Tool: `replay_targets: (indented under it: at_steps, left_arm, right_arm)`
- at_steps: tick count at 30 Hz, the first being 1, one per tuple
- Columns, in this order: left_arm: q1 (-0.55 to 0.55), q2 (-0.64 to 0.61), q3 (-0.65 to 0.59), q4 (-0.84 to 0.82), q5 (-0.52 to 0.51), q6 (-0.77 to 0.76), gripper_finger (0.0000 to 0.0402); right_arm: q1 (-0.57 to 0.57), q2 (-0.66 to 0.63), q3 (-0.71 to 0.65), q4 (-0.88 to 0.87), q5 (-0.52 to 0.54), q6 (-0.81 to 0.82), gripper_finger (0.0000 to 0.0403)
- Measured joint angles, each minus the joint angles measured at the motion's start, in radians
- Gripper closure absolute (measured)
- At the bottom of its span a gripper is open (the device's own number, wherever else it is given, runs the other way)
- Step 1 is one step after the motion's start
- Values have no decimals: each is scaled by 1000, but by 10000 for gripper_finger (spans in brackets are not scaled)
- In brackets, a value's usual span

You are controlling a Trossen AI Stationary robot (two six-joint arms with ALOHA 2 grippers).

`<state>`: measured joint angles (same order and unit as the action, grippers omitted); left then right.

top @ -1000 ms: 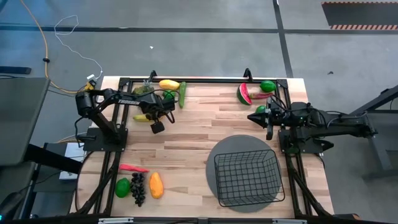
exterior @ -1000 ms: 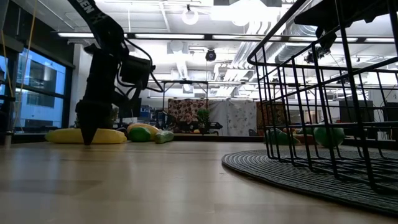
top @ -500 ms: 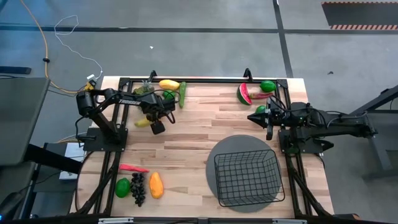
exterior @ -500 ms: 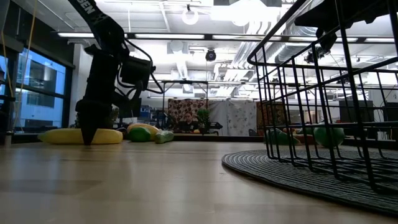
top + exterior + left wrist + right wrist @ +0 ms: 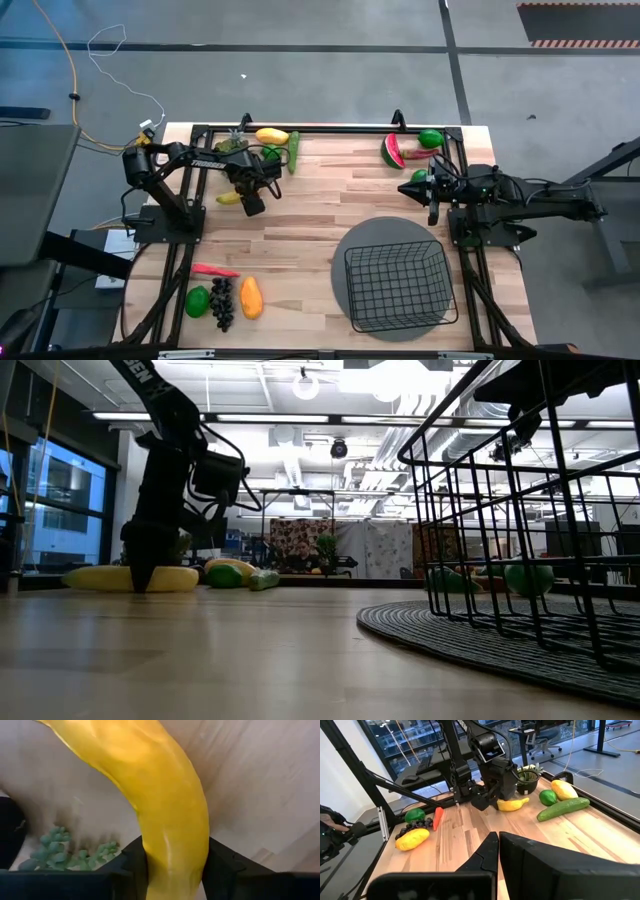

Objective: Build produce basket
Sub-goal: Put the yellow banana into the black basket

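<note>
The yellow banana (image 5: 229, 198) (image 5: 105, 578) lies on the wooden table at the far left. My left gripper (image 5: 247, 196) (image 5: 139, 574) (image 5: 175, 870) stands over it, pointing down, shut on it. My right gripper (image 5: 412, 187) (image 5: 496, 851) hovers shut and level at the far right, holding nothing. The black wire basket (image 5: 398, 288) (image 5: 520, 510) stands on the round grey mat (image 5: 350, 245) at the near right, with nothing in it. My left gripper pinches the banana's two sides (image 5: 150, 855) between its two fingers (image 5: 222, 867), about midway along it. The fingers come from above, pointing down, and lie across the banana. The banana lies flat on the table.
At the far left lie a yellow fruit (image 5: 271, 135), a lime (image 5: 270, 153) and a cucumber (image 5: 293, 150). A watermelon slice (image 5: 392, 151) and limes (image 5: 430, 138) sit far right. A red chili (image 5: 213, 270), lime (image 5: 197, 300), grapes (image 5: 222, 302) and mango (image 5: 251, 297) lie near left.
My left gripper has shut on the banana without leaving its place. The banana has shifted and turned a little on the table as the fingers came in. My right arm has kept still.
</note>
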<state>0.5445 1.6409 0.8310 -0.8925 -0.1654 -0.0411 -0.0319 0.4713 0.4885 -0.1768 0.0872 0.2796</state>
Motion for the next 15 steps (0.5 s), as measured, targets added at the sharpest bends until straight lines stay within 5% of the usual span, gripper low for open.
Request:
replay_targets:
  at_steps: [15]
  left_arm:
    - [-4, -2, 0, -1, 84, -8, 266]
  right_arm:
    - [0, 0, 0, 0, 0, 0, 403]
